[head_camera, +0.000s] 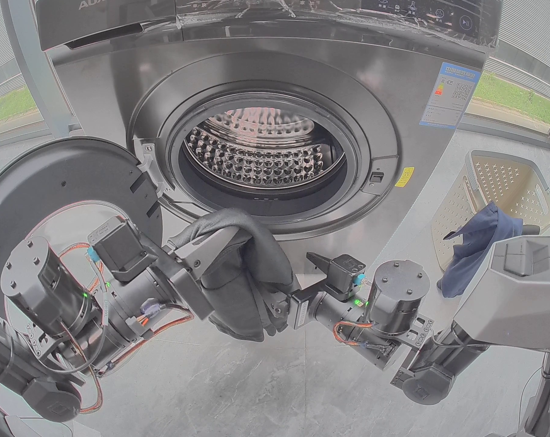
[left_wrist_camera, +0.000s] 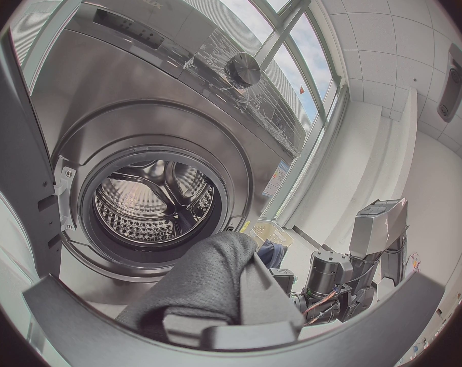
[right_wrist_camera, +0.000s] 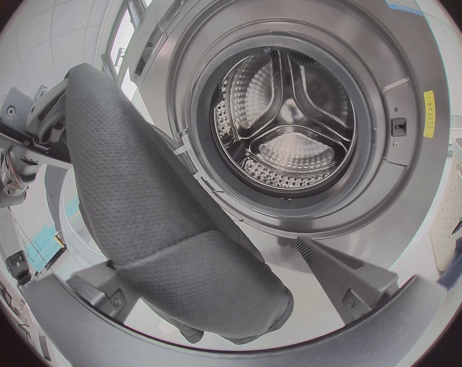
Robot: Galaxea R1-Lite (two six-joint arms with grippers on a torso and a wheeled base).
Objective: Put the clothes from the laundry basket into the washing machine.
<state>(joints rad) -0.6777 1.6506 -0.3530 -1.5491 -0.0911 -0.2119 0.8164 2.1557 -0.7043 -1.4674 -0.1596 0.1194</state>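
Load step, mid-carry. Dark grey garment (head_camera: pixel 251 256) is held in the air just below the open drum (head_camera: pixel 263 147) of the washing machine (head_camera: pixel 348 62), between both arms. Left gripper (head_camera: pixel 226 244) looks clamped on its upper fold, one finger across the cloth. Right gripper (head_camera: pixel 280 306) has its jaws spread wide, with the cloth only draped over one finger. The garment is bunched into a thick roll. Its long axis runs from the fold near the door rim down toward the floor, loose ends hanging. Next move, as I judge it: close the right gripper on the garment, then open the left. A blue garment (head_camera: pixel 475 244) waits on the basket (head_camera: pixel 505 183).
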